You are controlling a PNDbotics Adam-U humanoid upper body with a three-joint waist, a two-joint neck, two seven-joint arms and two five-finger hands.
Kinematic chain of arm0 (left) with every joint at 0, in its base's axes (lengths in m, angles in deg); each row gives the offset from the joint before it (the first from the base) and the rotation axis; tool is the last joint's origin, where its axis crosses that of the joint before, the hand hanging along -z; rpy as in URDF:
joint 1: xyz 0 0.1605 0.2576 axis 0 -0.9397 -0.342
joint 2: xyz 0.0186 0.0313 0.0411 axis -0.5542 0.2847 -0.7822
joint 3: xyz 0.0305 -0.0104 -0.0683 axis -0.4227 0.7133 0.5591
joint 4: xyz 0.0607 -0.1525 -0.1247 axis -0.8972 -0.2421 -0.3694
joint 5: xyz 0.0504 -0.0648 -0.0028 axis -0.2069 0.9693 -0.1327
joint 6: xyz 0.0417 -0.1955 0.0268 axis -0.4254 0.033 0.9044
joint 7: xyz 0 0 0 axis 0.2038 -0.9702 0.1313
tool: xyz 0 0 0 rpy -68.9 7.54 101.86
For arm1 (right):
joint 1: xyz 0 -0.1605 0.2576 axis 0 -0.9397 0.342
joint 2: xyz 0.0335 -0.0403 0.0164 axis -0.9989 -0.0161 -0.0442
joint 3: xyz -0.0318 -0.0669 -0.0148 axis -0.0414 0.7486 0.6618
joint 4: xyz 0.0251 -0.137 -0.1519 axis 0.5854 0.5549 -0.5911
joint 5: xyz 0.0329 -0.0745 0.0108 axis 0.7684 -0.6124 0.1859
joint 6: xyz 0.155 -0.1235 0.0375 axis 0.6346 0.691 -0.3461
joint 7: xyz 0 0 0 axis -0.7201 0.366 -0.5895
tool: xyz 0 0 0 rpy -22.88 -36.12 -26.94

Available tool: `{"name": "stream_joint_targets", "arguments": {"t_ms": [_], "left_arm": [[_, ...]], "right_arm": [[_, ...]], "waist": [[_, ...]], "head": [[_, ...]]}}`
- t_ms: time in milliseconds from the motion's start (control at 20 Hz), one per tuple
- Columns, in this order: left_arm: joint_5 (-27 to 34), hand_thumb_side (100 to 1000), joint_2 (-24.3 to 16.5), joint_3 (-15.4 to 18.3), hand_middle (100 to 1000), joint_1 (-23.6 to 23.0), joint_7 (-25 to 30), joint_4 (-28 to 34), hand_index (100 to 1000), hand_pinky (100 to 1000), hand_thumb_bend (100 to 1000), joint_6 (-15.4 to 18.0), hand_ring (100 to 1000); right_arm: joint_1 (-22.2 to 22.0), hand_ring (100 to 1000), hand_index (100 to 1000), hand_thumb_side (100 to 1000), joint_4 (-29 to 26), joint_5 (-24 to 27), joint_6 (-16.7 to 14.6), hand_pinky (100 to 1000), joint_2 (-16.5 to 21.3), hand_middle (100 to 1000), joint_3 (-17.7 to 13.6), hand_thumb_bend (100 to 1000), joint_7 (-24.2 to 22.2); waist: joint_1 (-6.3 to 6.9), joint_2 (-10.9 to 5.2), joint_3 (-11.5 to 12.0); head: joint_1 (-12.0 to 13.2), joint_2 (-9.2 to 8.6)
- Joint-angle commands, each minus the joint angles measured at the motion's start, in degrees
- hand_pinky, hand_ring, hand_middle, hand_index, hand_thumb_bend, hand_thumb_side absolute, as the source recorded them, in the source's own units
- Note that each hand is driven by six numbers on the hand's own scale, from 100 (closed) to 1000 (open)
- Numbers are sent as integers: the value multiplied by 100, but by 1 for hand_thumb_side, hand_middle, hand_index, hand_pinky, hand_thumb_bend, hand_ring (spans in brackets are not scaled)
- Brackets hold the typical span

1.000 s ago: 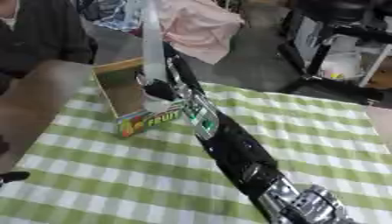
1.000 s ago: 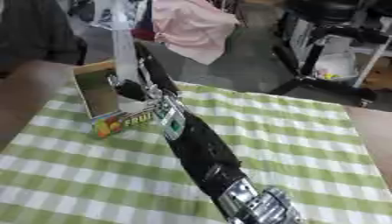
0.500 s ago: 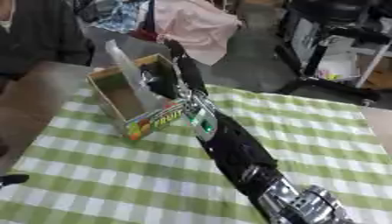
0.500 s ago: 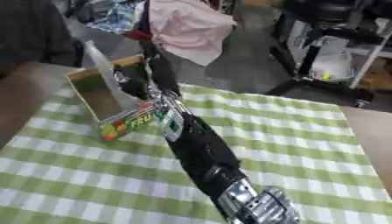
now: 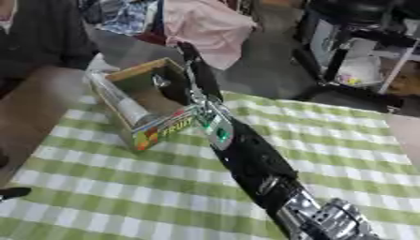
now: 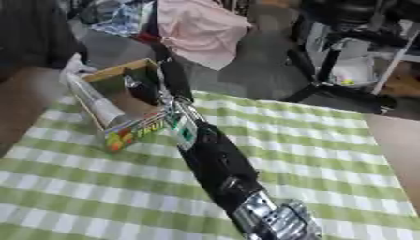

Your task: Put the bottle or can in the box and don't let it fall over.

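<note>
One second of change, left eye view: a tall pale thing that stood upright above the box is no longer up there. A pale long shape now lies slanted along the box's left inner wall, probably the bottle.
Right hand, left eye view: the right hand is above the box near the far wall, with one dark part pointing up. Its fingers are open, not gripping the pale shape.
Camera, left eye view: the whole picture has shifted since then, so the box's new angle is partly head tilt. I cannot tell whether the box itself was nudged.
Left hand, left eye view: a dark sliver at the lower left edge looks like the left hand, idle. Its state cannot be told.
Box, right eye view: it sits on the green check cloth that covers the tabletop, with its fruit label facing the robot.
Pale shape, right eye view: it again runs slanted from the far left corner towards the near wall, inside the box and not upright.
Meaning for the task: the thing seems to have gone into the box, but leaning rather than standing.
Risk: the thing is left leaning in the box, so it likely needs righting first.
</note>
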Motion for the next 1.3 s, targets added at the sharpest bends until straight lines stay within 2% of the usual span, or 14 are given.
{"name": "stream_joint_targets", "arguments": {"t_ms": [50,250,300,350,400,650,800,900,950,1150,1300], "left_arm": [[-14,767,-13,32,1000,34,-7,114,921,701,305,11,1000],[-31,768,-42,62,1000,-41,-38,99,921,701,306,14,1000],[-42,773,-63,90,1000,-100,-60,80,921,700,308,7,1000],[-61,759,-92,133,1000,-171,-97,63,921,700,322,6,1000],[-78,774,-117,164,1000,-229,-128,53,921,700,308,10,1000],[-173,777,-269,367,1000,-509,-325,13,922,699,310,27,1000],[-249,779,-379,528,1000,-715,-478,-5,922,699,310,37,1000],[-298,778,-452,655,1000,-846,-602,-8,922,698,309,37,1000],[-318,775,-493,712,1000,-893,-664,-1,922,698,309,40,1000],[-350,776,-618,755,1000,-983,-744,29,922,698,308,49,1000],[-355,778,-601,744,1000,-1023,-720,22,921,697,310,54,1000]], "right_arm": [[96,929,1000,568,-196,174,-40,952,168,1000,6,222,-92],[34,919,1000,570,-459,505,-100,944,231,1000,119,209,-296],[1,890,1000,567,-603,628,-161,920,273,1000,183,180,-379],[-65,864,1000,623,-833,868,-238,895,333,1000,275,132,-536],[-139,856,1000,573,-1066,1137,-281,888,398,1000,364,145,-726],[-690,831,1000,565,-2425,2304,-446,870,771,1000,749,100,-1705],[-1387,829,1000,537,-3477,3148,-545,869,1019,1000,818,100,-2170],[-1882,825,1000,541,-4081,3582,-573,869,1104,999,761,100,-2353],[-2150,825,1000,508,-4342,3744,-574,877,1116,998,696,100,-2398],[-3226,827,1000,493,-5008,3991,-573,882,1055,1000,346,100,-2322],[-3942,841,1000,510,-5260,3856,-719,889,856,1000,103,100,-2321]], "waist": [[85,-94,-79],[102,-110,-270],[119,-130,-450],[141,-153,-646],[159,-177,-793],[164,-302,-1498],[188,-382,-1919],[200,-438,-2186],[196,-464,-2321],[183,-524,-2669],[200,-528,-2865]], "head": [[24,-54],[85,-20],[146,29],[223,80],[285,121],[684,338],[1039,495],[1300,572],[1447,606],[1827,699],[2010,792]]}}
